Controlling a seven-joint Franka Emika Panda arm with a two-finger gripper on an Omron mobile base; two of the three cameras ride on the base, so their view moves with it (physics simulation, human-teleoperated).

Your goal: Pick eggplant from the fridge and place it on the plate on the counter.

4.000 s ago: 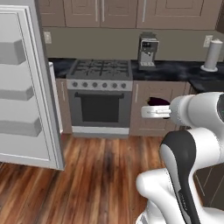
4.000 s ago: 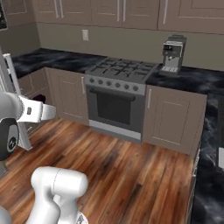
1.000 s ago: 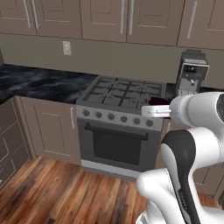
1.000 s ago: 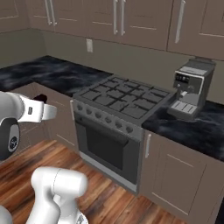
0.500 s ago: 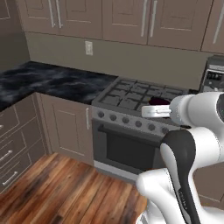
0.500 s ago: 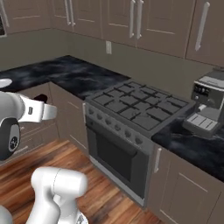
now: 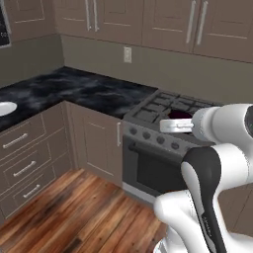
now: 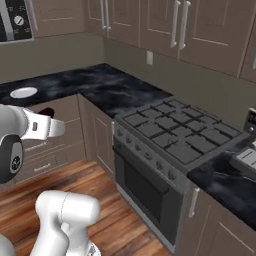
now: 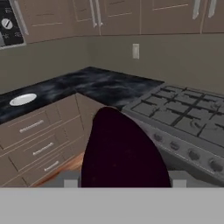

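Hand view first: far left on the bench sits the plate, small, round, white w/ shallow rim, on glossy black marbled stone w/ pale veins. Centre, the eggplant bulks up dark purple-black and smooth, hiding the fingertips; pincer is clamped wide on it. To the right, the stove, grey grates and round knobs.

Left base view: plate just peeks at the left edge, half cut off by the frame; eggplant is a dark sliver at the pincer, hanging over the stove front (well apart from the plate).

Right base view gives the whole plate near the bench edge, bare stone all round it. Eggplant shows dark past the white forearm, above brown drawers w/ metal bar handles. Wood floor open below, stove to the right.
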